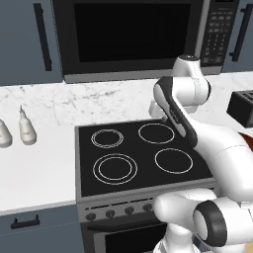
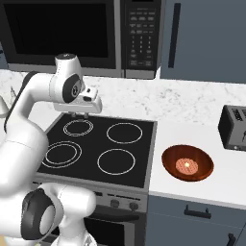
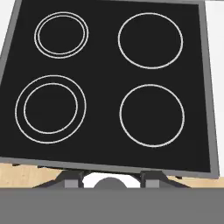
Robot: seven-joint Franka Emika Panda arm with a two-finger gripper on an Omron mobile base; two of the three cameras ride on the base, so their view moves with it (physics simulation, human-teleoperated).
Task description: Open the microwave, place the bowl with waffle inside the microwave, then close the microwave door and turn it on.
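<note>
Black and dark grey, the microwave (image 2: 79,36) hangs above the stove with the microwave door (image 1: 131,37) shut flat against its front and the keypad to the door's right. Well below and to the right, the bowl (image 2: 188,163) sits on the white marbled bench (image 2: 202,120) just beside the stove's right edge, upright, with the waffle (image 2: 187,166) lying in its middle. A black toaster (image 2: 233,128) stands behind the bowl, near the wall, apart from it. The stove (image 2: 103,149) carries four white rings on a black top, with knobs along its front edge.

The gripper (image 2: 80,114) hangs high over the middle of the stove, pointing down and touching nothing; the hand view looks straight down on all four rings. Its jaws hold nothing, but how far apart they stand I cannot tell. Two pale bottles (image 1: 27,128) stand on the bench left of the stove, and dark blue-grey cabinet doors (image 2: 202,38) flank the microwave.
</note>
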